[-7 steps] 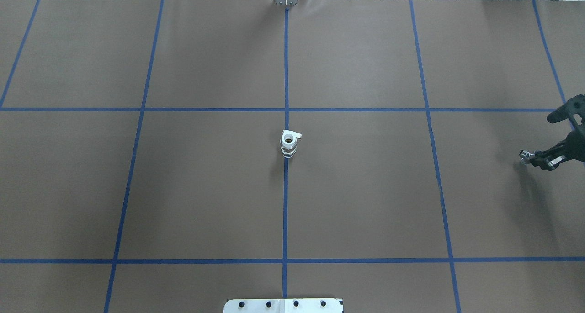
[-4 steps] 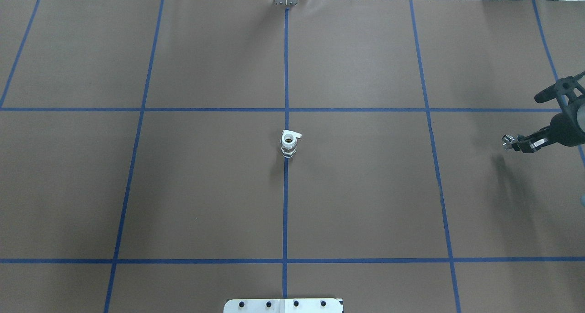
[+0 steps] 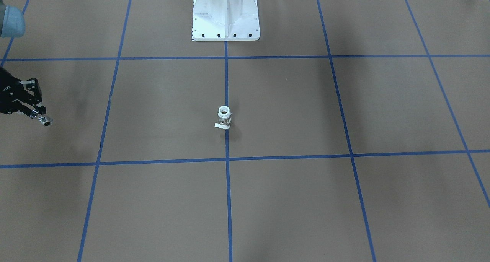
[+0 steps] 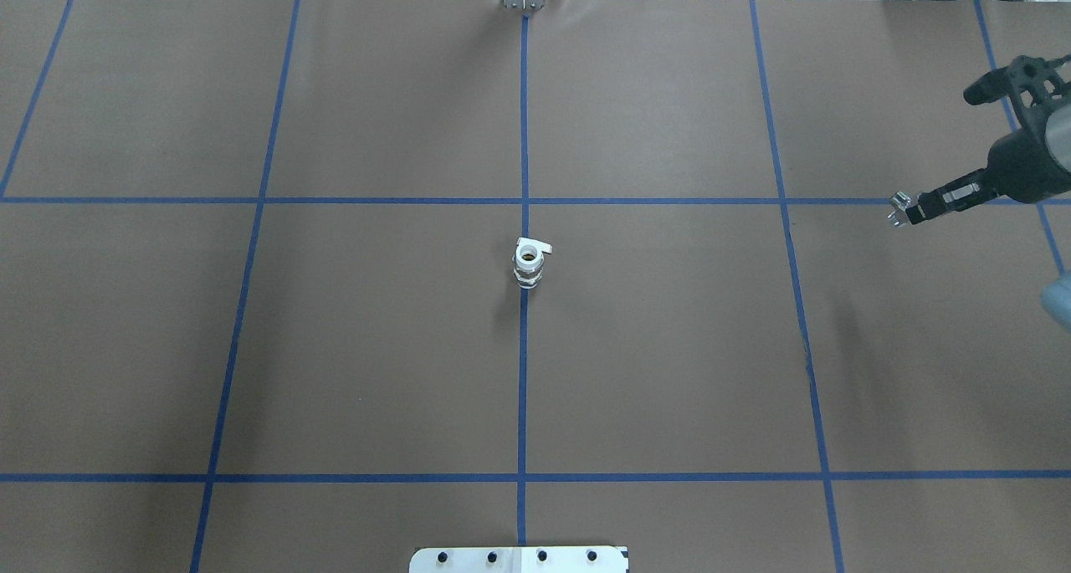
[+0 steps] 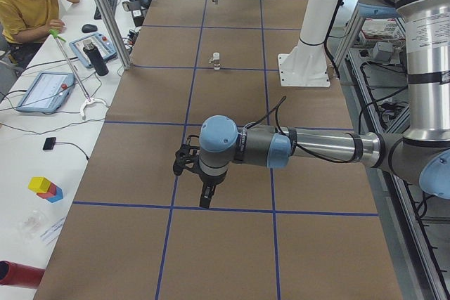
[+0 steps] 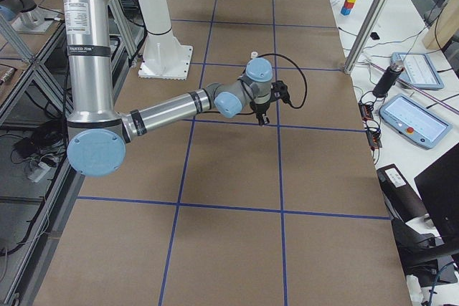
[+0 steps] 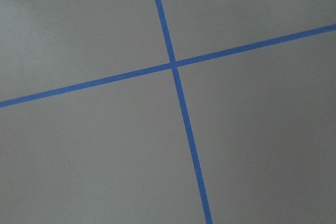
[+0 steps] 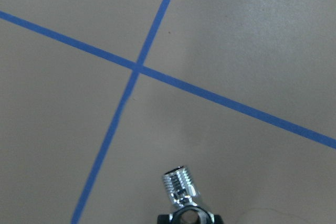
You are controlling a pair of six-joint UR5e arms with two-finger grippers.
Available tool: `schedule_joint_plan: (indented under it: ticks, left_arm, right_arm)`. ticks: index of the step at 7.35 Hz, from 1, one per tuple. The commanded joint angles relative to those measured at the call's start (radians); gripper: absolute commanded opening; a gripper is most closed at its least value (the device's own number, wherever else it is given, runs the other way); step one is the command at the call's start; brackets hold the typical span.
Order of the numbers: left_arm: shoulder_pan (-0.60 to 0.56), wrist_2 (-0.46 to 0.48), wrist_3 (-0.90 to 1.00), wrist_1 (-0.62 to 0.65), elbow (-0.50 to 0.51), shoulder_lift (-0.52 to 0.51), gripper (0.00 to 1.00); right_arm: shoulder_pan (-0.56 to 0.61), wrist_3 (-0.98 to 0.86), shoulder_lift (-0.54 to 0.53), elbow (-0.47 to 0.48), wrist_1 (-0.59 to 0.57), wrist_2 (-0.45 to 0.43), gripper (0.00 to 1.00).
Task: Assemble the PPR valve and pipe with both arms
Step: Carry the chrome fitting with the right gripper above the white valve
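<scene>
The PPR valve (image 4: pixel 529 264) stands upright on the brown mat at the table's centre, white collar on top and pale tab at the far side; it also shows in the front view (image 3: pixel 224 117). My right gripper (image 4: pixel 909 213) is at the right edge, shut on the small chrome pipe (image 4: pixel 899 208), held above the mat. The pipe's threaded end pokes out in the right wrist view (image 8: pixel 179 188) and shows in the front view (image 3: pixel 46 121). My left gripper (image 5: pixel 205 199) shows only in the exterior left view, pointing down over the mat; I cannot tell whether it is open or shut.
The white bolted pedestal (image 3: pixel 226 17) stands at the robot's side of the table. Blue tape lines grid the mat (image 4: pixel 669 347). An operator (image 5: pixel 28 5), tablets and a dark bottle (image 5: pixel 94 57) are on the side bench beyond the table's far edge.
My right gripper has carried the pipe away from the robot and slightly toward the table's centre. The valve has not moved.
</scene>
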Motion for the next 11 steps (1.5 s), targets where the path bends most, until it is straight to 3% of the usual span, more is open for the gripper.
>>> schedule_joint_plan:
  ticks: [1, 2, 4, 6, 7, 9, 11]
  left_arm:
    - [0.000, 0.051, -0.047, -0.001, 0.002, 0.020, 1.00]
    - [0.000, 0.131, -0.043, -0.002, -0.001, 0.020, 1.00]
    - [0.002, 0.142, -0.040, -0.001, -0.004, 0.020, 1.00]
    - [0.006, 0.144, -0.040, 0.001, -0.008, 0.024, 1.00]
    - [0.006, 0.144, -0.040, 0.001, -0.003, 0.030, 1.00]
    - [0.009, 0.142, -0.040, 0.001, -0.001, 0.033, 1.00]
    - [0.009, 0.142, -0.040, 0.001, -0.001, 0.033, 1.00]
  right_arm:
    - [-0.023, 0.135, 0.221, 0.055, -0.268, -0.001, 0.00]
    - [-0.072, 0.233, 0.293, 0.052, -0.305, -0.018, 0.00]
    - [-0.228, 0.545, 0.436, 0.036, -0.359, -0.143, 0.00]
    - [-0.338, 0.798, 0.609, 0.002, -0.524, -0.276, 0.00]
    - [-0.407, 1.002, 0.662, -0.026, -0.530, -0.376, 0.00]
    - [-0.458, 1.134, 0.798, -0.166, -0.591, -0.416, 0.00]
    - [-0.524, 1.211, 0.854, -0.265, -0.591, -0.484, 0.00]
